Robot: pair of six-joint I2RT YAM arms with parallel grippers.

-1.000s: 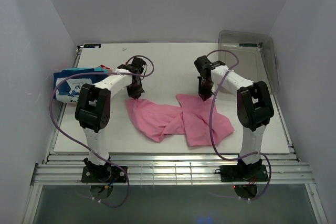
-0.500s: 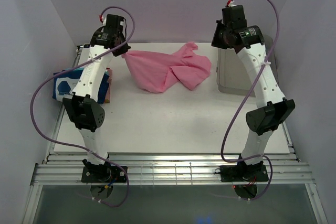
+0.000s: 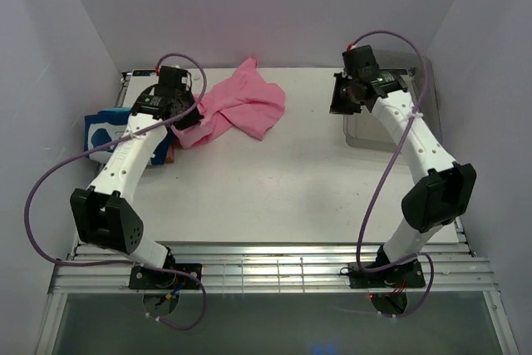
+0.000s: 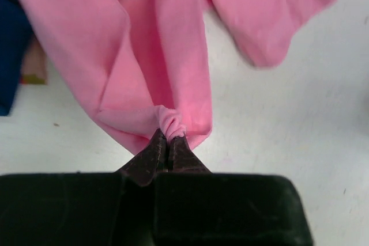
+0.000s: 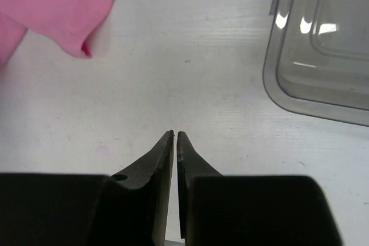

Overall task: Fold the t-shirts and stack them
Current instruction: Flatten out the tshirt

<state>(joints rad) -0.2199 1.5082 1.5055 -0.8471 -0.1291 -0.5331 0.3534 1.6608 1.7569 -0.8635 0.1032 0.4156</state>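
Left gripper [image 4: 168, 137]: clamped on 1 bunched edge of the pink t-shirt [image 3: 243, 106], at 11 o'clock on the table [image 3: 274, 197], probably to drag it flat for folding. Right gripper [image 5: 174, 135]: jaws nearly together, empty, at 2 o'clock beside the clear bin [image 5: 323, 44]. Folded stack [image 3: 104, 132]: 9 o'clock.

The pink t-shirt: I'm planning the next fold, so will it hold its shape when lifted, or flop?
Likely floppy: the pink t-shirt bunches into a twist where the left gripper pinches it, and falls in loose folds. Probably light, being thin cloth. Pushed across the table, it would likely crumple more, as it lies rumpled there.
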